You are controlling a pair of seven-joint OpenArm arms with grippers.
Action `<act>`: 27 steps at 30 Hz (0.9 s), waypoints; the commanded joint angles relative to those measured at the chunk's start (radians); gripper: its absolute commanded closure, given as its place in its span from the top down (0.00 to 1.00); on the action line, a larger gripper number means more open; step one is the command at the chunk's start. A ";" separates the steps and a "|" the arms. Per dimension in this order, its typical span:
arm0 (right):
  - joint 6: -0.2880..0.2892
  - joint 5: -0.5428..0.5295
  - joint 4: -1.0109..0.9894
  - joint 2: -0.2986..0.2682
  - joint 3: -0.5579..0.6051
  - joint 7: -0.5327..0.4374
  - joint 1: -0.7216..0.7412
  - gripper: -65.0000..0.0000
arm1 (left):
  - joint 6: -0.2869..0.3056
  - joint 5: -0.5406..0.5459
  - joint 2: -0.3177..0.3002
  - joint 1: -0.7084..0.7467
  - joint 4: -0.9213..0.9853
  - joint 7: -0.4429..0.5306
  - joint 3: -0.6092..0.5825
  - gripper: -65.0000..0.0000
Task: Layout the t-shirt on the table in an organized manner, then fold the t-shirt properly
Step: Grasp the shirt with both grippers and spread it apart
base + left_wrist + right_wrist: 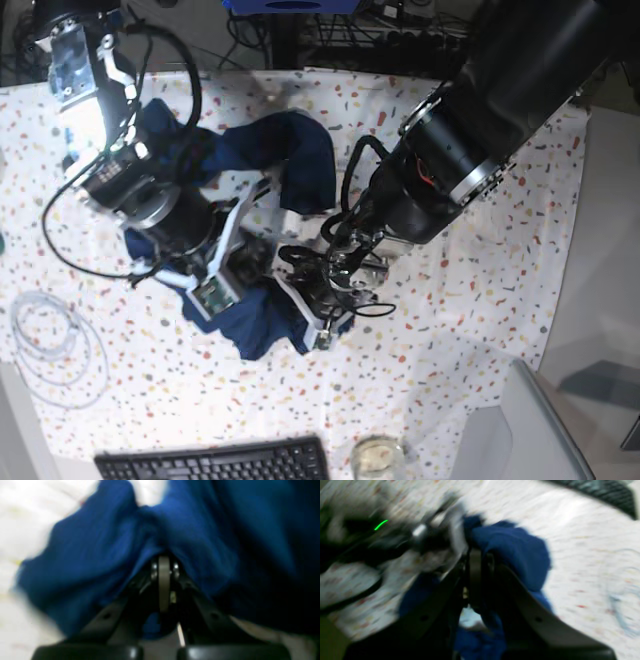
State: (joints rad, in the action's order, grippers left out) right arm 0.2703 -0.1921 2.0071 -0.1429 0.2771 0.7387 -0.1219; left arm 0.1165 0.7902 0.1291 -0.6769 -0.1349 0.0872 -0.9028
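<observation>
The dark navy t-shirt (300,160) lies bunched in the middle of the speckled white table (480,330), partly hidden under both arms. My left gripper (163,563) is shut, with folds of the t-shirt (100,542) pinched at its tips. My right gripper (475,555) is also shut on a bunched wad of the t-shirt (515,547). In the base view the left gripper (295,275) and right gripper (255,255) sit close together over the crumpled lower part of the cloth. Both wrist views are blurred.
A black keyboard (215,462) lies at the front edge, next to a small glass (377,457). A coiled white cable (55,345) rests at the front left. A grey object (510,430) stands at the front right corner.
</observation>
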 commanded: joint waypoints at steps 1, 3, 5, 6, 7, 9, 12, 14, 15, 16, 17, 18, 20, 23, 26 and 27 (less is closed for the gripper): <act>-0.001 -0.008 0.019 -0.001 0.024 -0.049 -0.005 0.00 | 0.002 0.004 0.004 -0.060 0.004 0.066 -0.002 0.00; -0.006 -0.008 0.011 0.001 0.078 -0.060 -0.029 0.00 | 0.002 0.005 -0.001 -0.097 0.005 0.062 0.000 0.00; -0.007 -0.008 -0.019 0.013 0.115 -0.060 -0.029 0.00 | 0.002 0.005 -0.021 -0.129 0.004 0.023 -0.003 0.00; -0.007 -0.007 -0.041 0.032 0.124 -0.060 -0.029 0.00 | 0.002 0.005 -0.047 -0.139 -0.006 -0.011 0.000 0.00; -0.007 -0.007 -0.065 0.047 0.127 -0.060 -0.026 0.00 | 0.002 0.007 -0.075 -0.139 -0.025 -0.039 0.000 0.00; -0.006 -0.007 -0.130 0.087 0.133 -0.060 -0.006 0.00 | 0.001 0.013 -0.150 -0.123 -0.104 -0.099 0.006 0.00; -0.003 -0.007 -0.253 0.134 0.158 -0.060 0.041 0.00 | 0.001 0.016 -0.285 -0.043 -0.286 -0.175 0.115 0.00; -0.003 -0.007 -0.352 0.153 0.201 -0.060 0.090 0.00 | 0.001 0.038 -0.382 0.036 -0.446 -0.246 0.262 0.00; -0.003 -0.007 -0.408 0.164 0.233 -0.060 0.113 0.00 | 0.001 0.051 -0.426 0.089 -0.541 -0.294 0.354 0.00; -0.003 -0.007 -0.466 0.179 0.268 -0.060 0.136 0.00 | 0.001 0.061 -0.463 0.139 -0.638 -0.344 0.448 0.00; -0.003 -0.007 -0.512 0.191 0.296 -0.060 0.153 0.00 | 0.001 0.064 -0.497 0.181 -0.716 -0.393 0.528 0.00; -0.003 -0.007 -0.559 0.205 0.324 -0.060 0.170 0.00 | 0.001 0.064 -0.521 0.234 -0.797 -0.442 0.612 0.00; -0.003 -0.007 -0.664 0.237 0.377 -0.060 0.192 0.00 | 0.001 0.064 -0.556 0.345 -0.965 -0.544 0.793 0.00; -0.003 -0.007 -0.745 0.262 0.446 -0.055 0.207 0.01 | 0.001 0.064 -0.583 0.512 -1.124 -0.633 0.996 0.00; -0.006 -0.007 -0.759 0.263 0.569 -0.021 0.229 0.15 | 0.001 0.062 -0.589 0.656 -1.185 -0.640 1.128 0.00; -0.007 -0.007 -0.757 0.262 0.606 -0.008 0.233 0.26 | 0.002 0.054 -0.599 0.704 -1.192 -0.640 1.166 0.00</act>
State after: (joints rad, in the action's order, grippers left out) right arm 0.2619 -0.1871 1.2301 0.1024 0.8814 0.7506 0.0982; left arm 0.0963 0.8272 -0.4488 0.0544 -1.2987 -0.5762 0.2569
